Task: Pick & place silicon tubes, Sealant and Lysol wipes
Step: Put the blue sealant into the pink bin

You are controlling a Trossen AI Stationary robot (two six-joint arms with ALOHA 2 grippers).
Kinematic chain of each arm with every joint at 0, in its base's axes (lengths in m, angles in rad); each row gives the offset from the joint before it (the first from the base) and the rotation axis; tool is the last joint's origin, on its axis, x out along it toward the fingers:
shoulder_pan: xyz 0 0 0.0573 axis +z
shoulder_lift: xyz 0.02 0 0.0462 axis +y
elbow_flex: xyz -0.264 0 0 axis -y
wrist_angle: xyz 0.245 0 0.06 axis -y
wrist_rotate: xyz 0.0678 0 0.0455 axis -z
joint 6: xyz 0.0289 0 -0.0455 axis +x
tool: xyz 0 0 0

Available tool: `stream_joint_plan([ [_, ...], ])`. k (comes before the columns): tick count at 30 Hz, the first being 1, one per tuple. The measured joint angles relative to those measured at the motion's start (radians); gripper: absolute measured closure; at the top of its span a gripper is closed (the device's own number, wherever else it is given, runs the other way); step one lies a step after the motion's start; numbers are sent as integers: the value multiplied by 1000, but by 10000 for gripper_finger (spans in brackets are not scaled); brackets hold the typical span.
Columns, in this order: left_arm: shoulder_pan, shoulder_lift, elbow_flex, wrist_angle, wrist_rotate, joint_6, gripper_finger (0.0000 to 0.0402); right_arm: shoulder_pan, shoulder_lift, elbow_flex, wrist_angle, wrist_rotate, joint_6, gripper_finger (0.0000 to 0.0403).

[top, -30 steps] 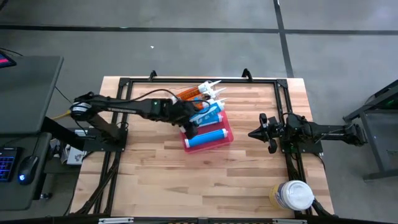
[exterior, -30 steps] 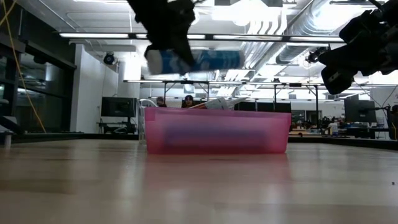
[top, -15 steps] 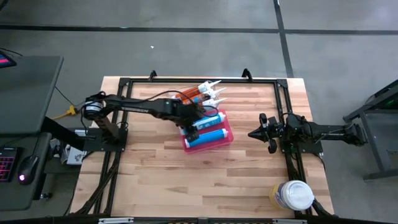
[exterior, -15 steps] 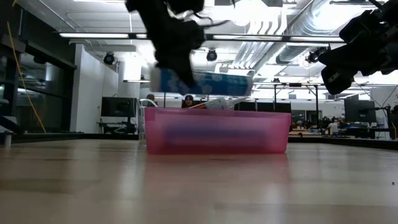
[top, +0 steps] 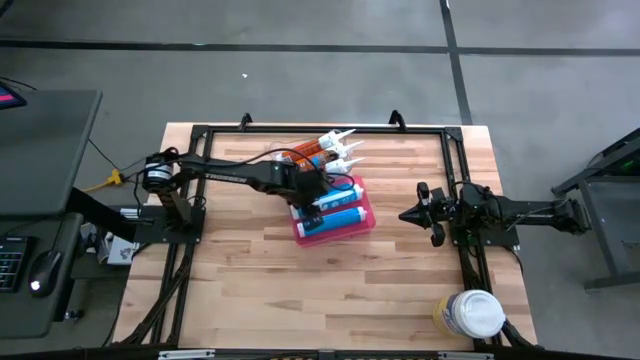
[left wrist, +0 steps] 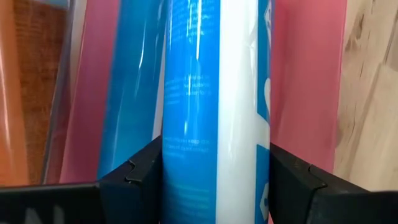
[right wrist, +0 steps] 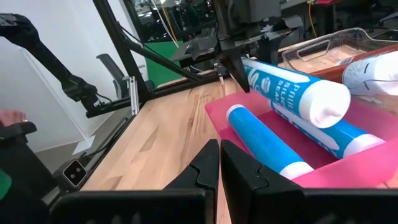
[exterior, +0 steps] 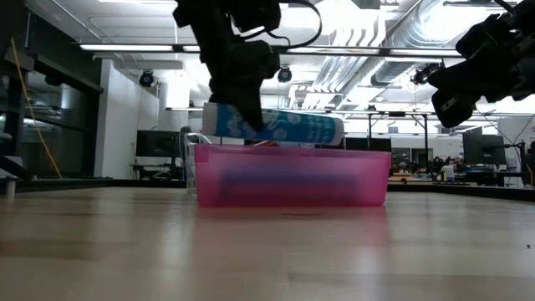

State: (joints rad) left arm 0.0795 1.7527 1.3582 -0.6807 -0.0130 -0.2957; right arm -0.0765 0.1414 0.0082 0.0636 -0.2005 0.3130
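Observation:
A blue and white silicone tube (exterior: 288,127) hangs just over the rim of the pink bin (exterior: 292,177), with my left gripper (top: 312,196) shut on it. In the bin lie two more blue tubes (right wrist: 261,140), side by side on its floor. Behind the bin, orange and white tubes (top: 322,150) rest in a clear tray. The Lysol wipes canister (top: 470,314) stands at the table's near right corner. My right gripper (top: 408,214) waits shut and level, right of the bin, with nothing in it. My left gripper pinches the tube's round body (left wrist: 214,162) between its two fingers (left wrist: 140,177), near the end that points toward the table's left edge. The fingers slant down from above and lie across the tube. The tube hangs nearly level over the tubes in the bin.
A black metal frame (top: 300,130) runs around the work area. The bare wooden tabletop (top: 300,280) spreads between the bin and the near edge. The room beyond the table holds desks and monitors.
My left gripper has come down toward the pink bin and tipped steeper, still shut on the blue tube. The tube has sunk from well above the bin to just over its rim and stays nearly level.

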Motion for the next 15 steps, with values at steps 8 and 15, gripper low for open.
stream_joint_plan([
  [8,0,49,1,34,-3,3,208,0,2,0,2,0,0,391],
  [15,0,92,1,44,-3,4,208,0,3,0,0,0,0,391],
])
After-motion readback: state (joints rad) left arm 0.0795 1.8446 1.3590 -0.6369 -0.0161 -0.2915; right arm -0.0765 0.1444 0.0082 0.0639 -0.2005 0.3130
